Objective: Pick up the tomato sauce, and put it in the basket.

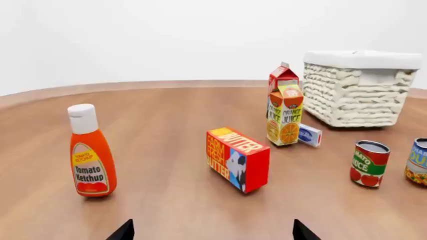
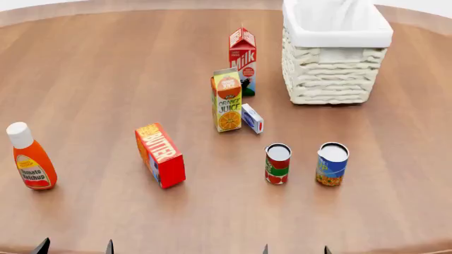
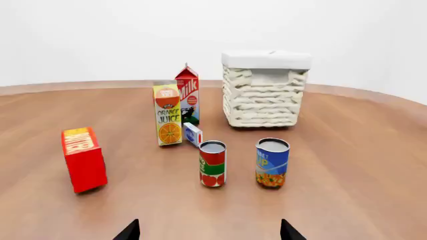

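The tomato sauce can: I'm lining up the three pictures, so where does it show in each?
Head view: tomato sauce stands near centre, left of the blue can.
Left wrist view: at the picture's right, blue can cut by the edge.
Right wrist view: near centre, beside the blue can.
Shared landmark: the basket, beyond both cans.

Simulated tabletop — blank white backdrop

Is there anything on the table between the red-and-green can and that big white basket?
No. In the head view, only bare wood lies between the tomato sauce can and the basket. The blue can stands beside it, off that line.
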